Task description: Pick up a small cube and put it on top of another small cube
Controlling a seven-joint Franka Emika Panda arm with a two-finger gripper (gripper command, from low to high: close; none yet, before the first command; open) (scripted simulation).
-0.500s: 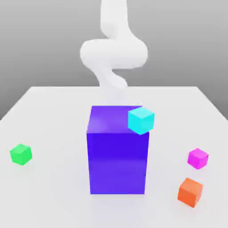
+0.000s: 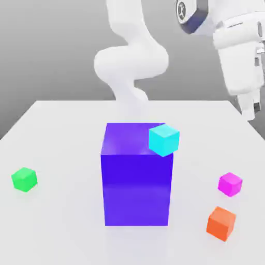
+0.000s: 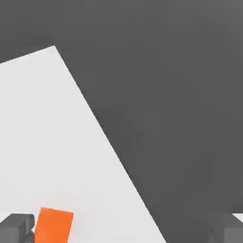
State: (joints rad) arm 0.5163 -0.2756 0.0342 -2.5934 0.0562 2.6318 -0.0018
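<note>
The small magenta-pink cube (image 2: 230, 183) rests on the white table (image 2: 62, 134) at the exterior view's right. Far across at the exterior view's left sits the small green cube (image 2: 24, 179). My gripper (image 2: 251, 111) hangs high at the exterior view's upper right, well above and behind the magenta cube, touching nothing. In the hand view its two dark fingertips (image 3: 16, 228) stand wide apart, open, with nothing between them.
A big purple block (image 2: 136, 176) stands mid-table with a cyan cube (image 2: 164, 139) at its top right corner. An orange cube (image 2: 221, 223) lies in front of the magenta one; the orange cube (image 3: 53, 225) also shows by one fingertip. The table's edge (image 3: 109, 142) borders dark floor.
The arm has swung so that the hand and wrist now appear at the exterior view's upper right. None of the cubes has moved.
</note>
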